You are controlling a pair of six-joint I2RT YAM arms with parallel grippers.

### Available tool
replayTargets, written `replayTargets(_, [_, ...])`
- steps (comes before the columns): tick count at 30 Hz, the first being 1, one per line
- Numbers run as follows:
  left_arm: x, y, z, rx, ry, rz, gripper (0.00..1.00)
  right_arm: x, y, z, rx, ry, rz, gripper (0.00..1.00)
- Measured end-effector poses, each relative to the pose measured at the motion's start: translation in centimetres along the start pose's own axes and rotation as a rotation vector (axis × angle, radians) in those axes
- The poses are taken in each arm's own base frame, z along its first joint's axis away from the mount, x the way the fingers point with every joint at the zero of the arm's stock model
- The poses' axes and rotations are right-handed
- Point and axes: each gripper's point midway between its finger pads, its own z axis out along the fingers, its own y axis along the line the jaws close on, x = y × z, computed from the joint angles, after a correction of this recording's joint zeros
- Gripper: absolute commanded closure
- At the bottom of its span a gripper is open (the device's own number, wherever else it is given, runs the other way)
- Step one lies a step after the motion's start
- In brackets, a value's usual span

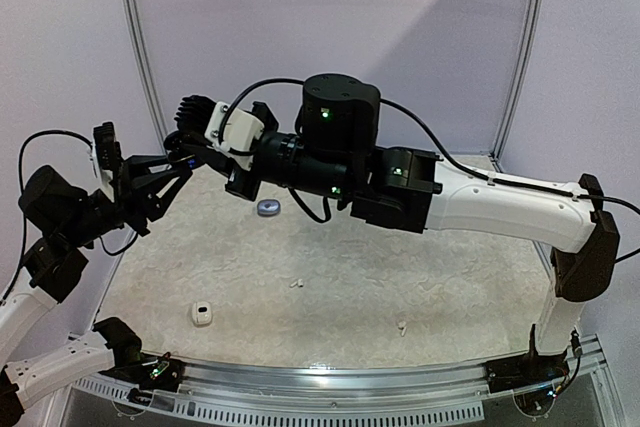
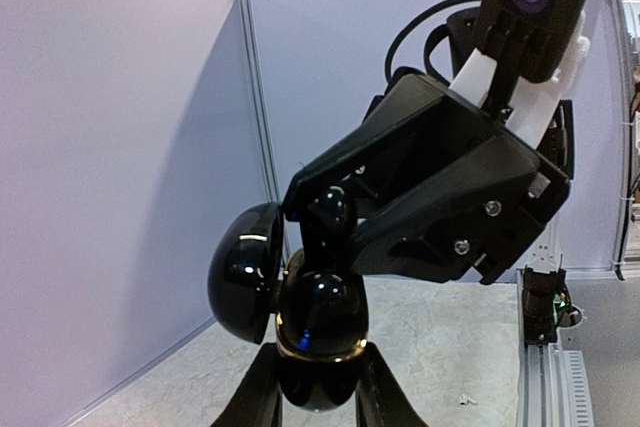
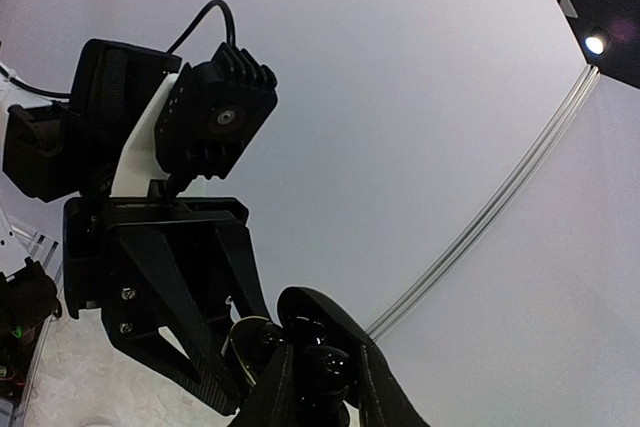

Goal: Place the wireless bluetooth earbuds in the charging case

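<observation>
below, grey case (image 1: pixel 268 208), white earbuds (image 1: pixel 296 283)

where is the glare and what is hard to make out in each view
Left wrist view: bright highlights on the glossy black charging case. Right wrist view: black parts read as silhouettes; a ceiling light flares top right and the wall seam bows from lens distortion. Top view: even light, little glare.

The right arm (image 1: pixel 480 202) bars the far mat (image 1: pixel 350 277) — passage lies nearer, between the white case (image 1: pixel 202 314) and a loose bud (image 1: pixel 296 283)
</observation>
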Motion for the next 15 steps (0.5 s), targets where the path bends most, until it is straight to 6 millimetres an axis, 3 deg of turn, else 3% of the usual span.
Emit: replayTargets(15, [0.21,0.29,0.11,-0.012,0.005,-0.015,1.0,0.3,-0.45,0.44,0.01,0.02,0.037,0.73])
